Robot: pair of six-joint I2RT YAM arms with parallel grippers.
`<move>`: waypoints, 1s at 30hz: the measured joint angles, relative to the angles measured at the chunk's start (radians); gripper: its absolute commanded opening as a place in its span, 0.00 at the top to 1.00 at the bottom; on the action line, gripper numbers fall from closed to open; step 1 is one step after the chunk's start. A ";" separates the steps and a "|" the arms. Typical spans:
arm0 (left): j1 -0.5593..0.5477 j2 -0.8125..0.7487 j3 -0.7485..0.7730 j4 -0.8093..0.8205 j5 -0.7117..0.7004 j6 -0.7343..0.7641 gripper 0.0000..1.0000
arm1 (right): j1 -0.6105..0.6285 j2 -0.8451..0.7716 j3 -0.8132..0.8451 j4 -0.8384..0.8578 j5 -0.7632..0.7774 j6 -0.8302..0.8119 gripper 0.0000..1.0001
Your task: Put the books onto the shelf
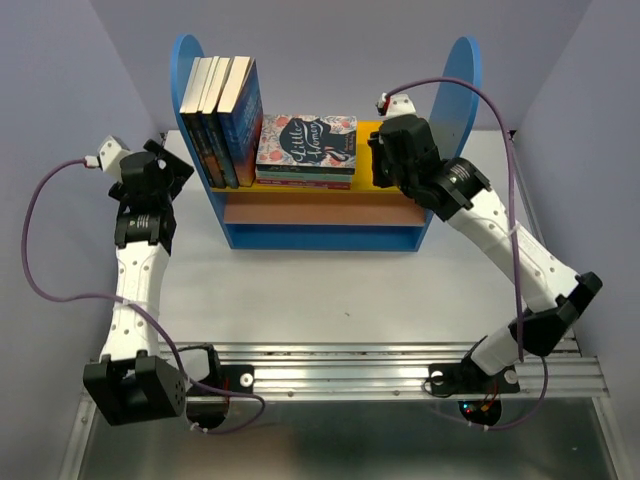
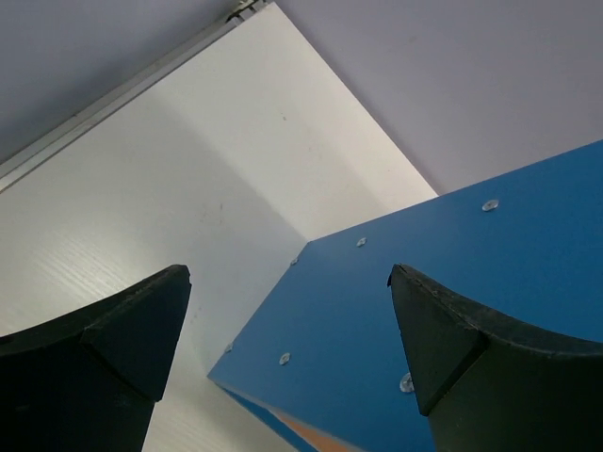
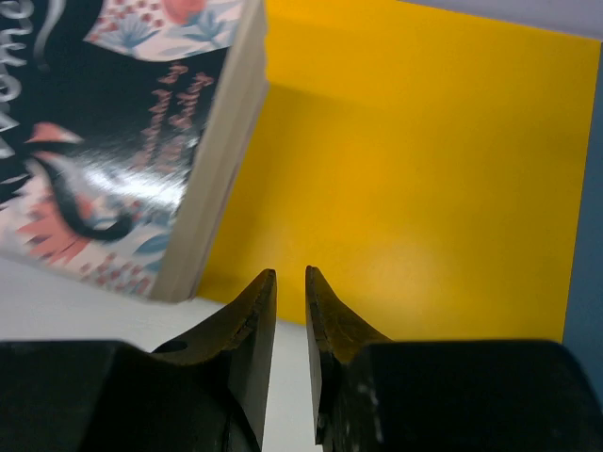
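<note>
right hand (image 3: pixel 290 273): narrow, fingertips almost together with nothing between them, over the yellow board (image 3: pixel 424 169), just right of the little women book (image 3: pixel 122 132)
left hand (image 2: pixel 288 273): wide, holding nothing, close to the outer face of the left side panel (image 2: pixel 509 235)
books (image 1: pixel 222 120): upright in a row at the left end of the yellow board, against the left side panel
little women book: flat on top of other books lying on the same board, just right of the row
shelf (image 1: pixel 320 238): stands at the back of the white bench (image 1: pixel 330 300), between the two arms
</note>
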 measured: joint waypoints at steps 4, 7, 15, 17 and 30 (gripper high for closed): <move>0.032 0.085 0.050 0.052 0.079 0.018 0.01 | -0.087 0.084 0.026 0.002 -0.062 -0.043 0.74; 0.064 0.130 0.078 0.082 0.142 0.019 0.01 | -0.106 0.142 0.069 0.003 -0.088 -0.080 0.74; 0.095 0.307 0.170 0.143 0.316 0.034 0.01 | -0.125 0.216 0.122 0.018 -0.206 -0.130 0.69; 0.095 0.329 0.170 0.149 0.343 0.038 0.01 | -0.130 0.226 0.122 0.020 -0.235 -0.138 0.69; 0.093 0.417 0.168 0.238 0.476 0.052 0.01 | -0.142 0.232 0.118 0.047 -0.395 -0.196 0.76</move>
